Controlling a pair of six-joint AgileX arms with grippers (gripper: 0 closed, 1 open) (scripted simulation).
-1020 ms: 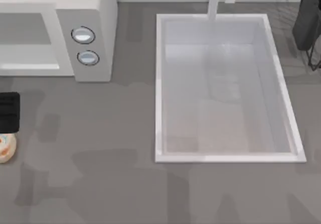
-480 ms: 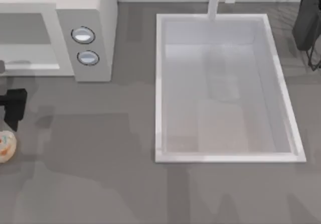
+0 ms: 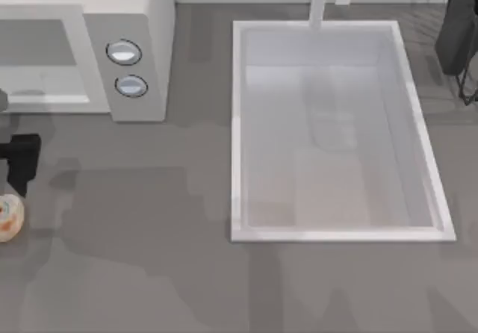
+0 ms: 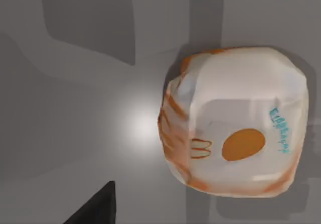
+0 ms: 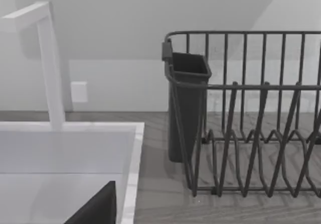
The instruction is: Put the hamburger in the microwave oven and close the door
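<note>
The hamburger (image 3: 9,218) lies on the grey table at the far left edge, wrapped in white paper with orange marks. The left wrist view looks straight down on the hamburger (image 4: 233,123), with one dark finger (image 4: 95,209) off to its side and not touching it. My left gripper (image 3: 19,165) hovers just behind the hamburger, between it and the microwave oven (image 3: 127,42). The oven stands at the back left, with two round knobs beside a grey, white-framed front. I cannot tell whether the door is open. My right gripper (image 3: 457,30) is parked at the front right.
A large white sink (image 3: 237,124) with a faucet (image 3: 320,1) takes up the middle and right of the table. A dark wire dish rack (image 5: 251,133) with a cutlery holder (image 5: 185,103) stands at the back right. Bare table lies between the oven and the sink.
My left gripper has shifted a little away from the hamburger toward the microwave oven, mostly in the first half second. The hamburger has stayed where it was, and the right arm is still.
</note>
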